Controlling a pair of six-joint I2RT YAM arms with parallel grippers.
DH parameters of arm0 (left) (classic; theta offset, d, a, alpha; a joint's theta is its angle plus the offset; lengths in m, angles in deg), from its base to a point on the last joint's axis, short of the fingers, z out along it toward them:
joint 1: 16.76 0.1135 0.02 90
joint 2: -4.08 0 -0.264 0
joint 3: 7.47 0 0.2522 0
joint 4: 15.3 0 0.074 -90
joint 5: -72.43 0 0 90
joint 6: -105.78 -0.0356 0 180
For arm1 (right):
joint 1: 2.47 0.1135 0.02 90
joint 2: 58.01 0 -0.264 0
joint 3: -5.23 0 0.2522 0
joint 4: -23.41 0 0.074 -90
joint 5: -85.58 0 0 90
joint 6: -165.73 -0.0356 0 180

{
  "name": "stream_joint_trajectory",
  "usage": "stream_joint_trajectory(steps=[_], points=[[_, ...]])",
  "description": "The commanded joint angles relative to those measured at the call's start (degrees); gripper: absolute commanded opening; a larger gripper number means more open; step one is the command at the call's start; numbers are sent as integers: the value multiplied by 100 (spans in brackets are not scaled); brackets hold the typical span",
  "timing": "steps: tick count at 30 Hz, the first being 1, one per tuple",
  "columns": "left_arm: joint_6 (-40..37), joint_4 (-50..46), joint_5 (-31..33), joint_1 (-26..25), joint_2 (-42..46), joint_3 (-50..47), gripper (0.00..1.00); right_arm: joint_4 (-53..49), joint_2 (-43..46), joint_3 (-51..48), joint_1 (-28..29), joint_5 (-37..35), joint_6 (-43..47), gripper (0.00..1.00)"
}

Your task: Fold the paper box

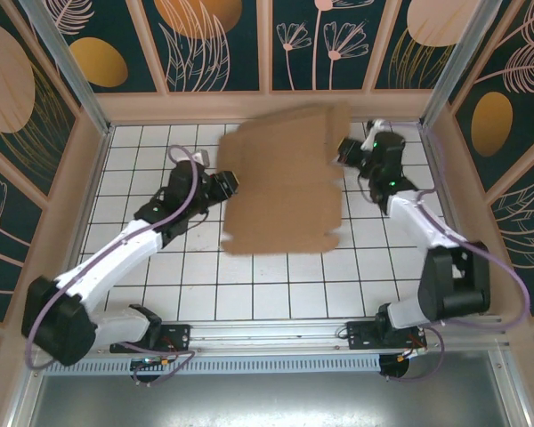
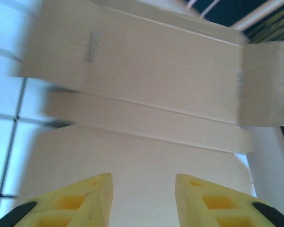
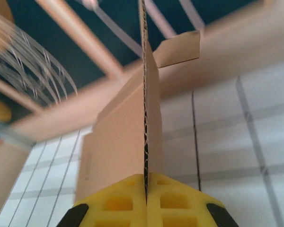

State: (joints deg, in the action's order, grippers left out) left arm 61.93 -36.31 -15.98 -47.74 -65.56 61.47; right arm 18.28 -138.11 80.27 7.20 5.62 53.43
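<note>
The paper box (image 1: 285, 182) is a brown die-cut cardboard sheet held up off the tiled table, blurred in the top view. My right gripper (image 1: 345, 151) is shut on its right edge; in the right wrist view the yellow fingers (image 3: 146, 182) pinch the corrugated edge of the paper box (image 3: 132, 127), which stands on edge. My left gripper (image 1: 229, 184) sits at the sheet's left side. In the left wrist view its yellow fingers (image 2: 143, 189) stand open, with the paper box (image 2: 146, 109) spread in front and nothing pinched between them.
The white tiled table (image 1: 196, 285) is ringed by a wooden frame (image 1: 267, 107) and patterned walls. Both arm bases (image 1: 160, 338) sit on the rail at the near edge. Open tiles lie in front of the sheet.
</note>
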Motion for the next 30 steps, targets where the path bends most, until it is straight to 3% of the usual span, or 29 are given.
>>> stream_joint_trajectory(steps=[1,4,7,10,14,18,24,25,27,30], points=[[-690,-1031,1176,-9,375,406,41,-1515,611,1527,28,-1318,1507,0],[-698,-1165,1441,-5,636,601,42,-2377,266,3134,545,-1781,2322,0],[-621,-1096,1437,-1,857,626,44,-3030,-360,4359,1620,-2771,3467,2],[-624,-1183,1595,-3,931,677,44,-3301,-1035,4864,2708,-3910,4492,3],[-597,-1354,1910,-9,1129,788,44,-2891,-1477,4175,3697,-4659,5117,3],[-596,-1440,2234,-3,1487,961,45,-2801,-1809,3181,4340,-4686,4405,4],[-790,-1437,2429,-4,1762,1135,46,-1742,-2192,1162,5313,-4317,3109,5],[-802,-1421,2413,-6,1757,1136,47,-1592,-2273,977,5487,-4198,2963,11],[-821,-1351,2303,-8,1729,1086,48,-1386,-2439,762,5785,-3876,2606,50],[-857,-1249,2147,-4,1611,989,50,-1122,-2214,567,5951,-3301,2363,72]])
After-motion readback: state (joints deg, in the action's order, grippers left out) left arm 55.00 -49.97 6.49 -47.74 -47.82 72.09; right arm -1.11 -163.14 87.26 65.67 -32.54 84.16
